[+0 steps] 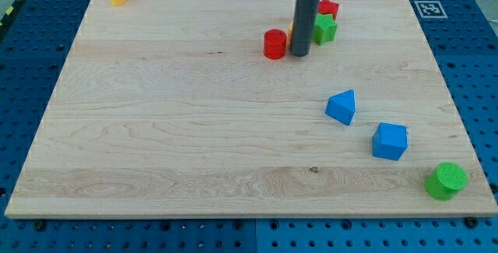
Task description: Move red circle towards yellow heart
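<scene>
Rod [303,12] is cut off by the view's top edge, it hides the left part of the green block [324,29] and most of an orange-yellow block [292,29] behind it near the board's top edge, shapes unreadable, and red block [328,7] is half covered.

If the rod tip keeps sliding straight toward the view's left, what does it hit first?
My tip would likely meet the red circle first; it sits just left of the tip, though whether they already touch is unclear.
</scene>
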{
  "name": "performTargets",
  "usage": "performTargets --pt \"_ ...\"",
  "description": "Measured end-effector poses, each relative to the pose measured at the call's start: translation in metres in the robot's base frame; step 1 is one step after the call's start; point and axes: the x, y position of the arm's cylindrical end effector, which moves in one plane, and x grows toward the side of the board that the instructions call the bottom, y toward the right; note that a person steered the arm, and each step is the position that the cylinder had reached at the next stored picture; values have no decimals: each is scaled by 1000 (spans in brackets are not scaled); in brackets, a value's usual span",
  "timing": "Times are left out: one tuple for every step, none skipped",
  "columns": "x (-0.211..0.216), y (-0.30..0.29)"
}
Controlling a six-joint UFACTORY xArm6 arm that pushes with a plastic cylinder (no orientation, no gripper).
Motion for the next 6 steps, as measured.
performTargets --pt "-3 -41" --pt "-23 -80" --pt "-33 -110" --pt "-34 -144" --pt "-38 -177" --pt "-45 -198"
